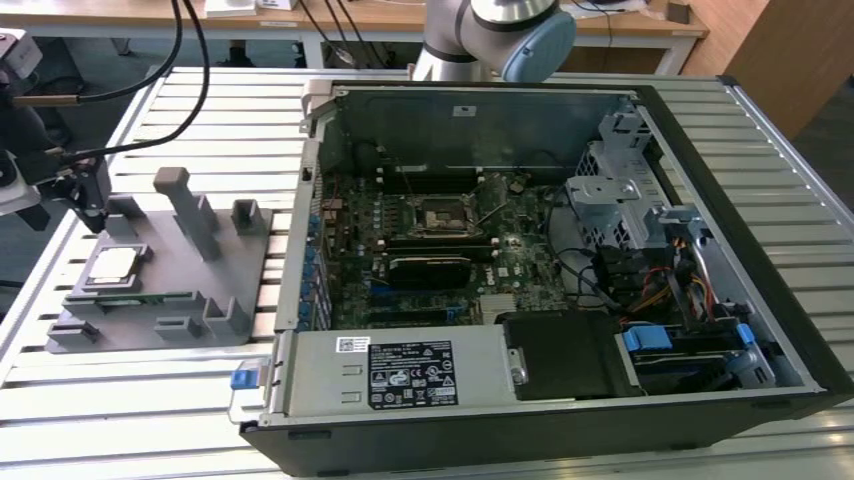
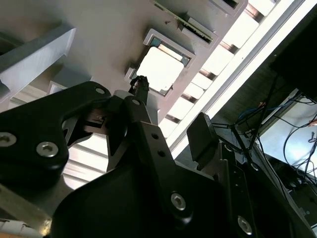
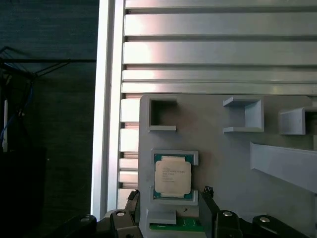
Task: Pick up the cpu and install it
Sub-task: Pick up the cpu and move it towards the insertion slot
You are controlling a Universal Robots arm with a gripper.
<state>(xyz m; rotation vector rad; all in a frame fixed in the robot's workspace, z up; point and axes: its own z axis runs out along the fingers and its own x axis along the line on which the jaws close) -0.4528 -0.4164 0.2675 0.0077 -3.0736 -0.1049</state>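
We saw a slatted metal table (image 1: 134, 400) carrying an open computer case (image 1: 467, 125) laid on its side, with part of the robot arm (image 1: 497, 30) behind it. Inside the case lay the motherboard (image 1: 400, 215), and near its middle sat the black square socket (image 1: 441, 215); we could not tell whether anything sat in it.

On the exterior view's left, just beside the case, stood a grey fixture plate (image 1: 154, 272) with upright blocks and small pockets. The gripper (image 3: 170, 193) hung over the far edge of that plate, away from the case. Its claw was released: in both wrist views the two black fingers (image 2: 141, 94) stood apart with nothing between them.

The cpu (image 3: 172, 177) lay flat in a square pocket of the fixture plate, silver lid up and a thin green rim around it. In the first wrist view it showed between the two fingertips, but they were well above it and did not touch it. A green strip (image 3: 176, 227) lay in a slot just beside the pocket.
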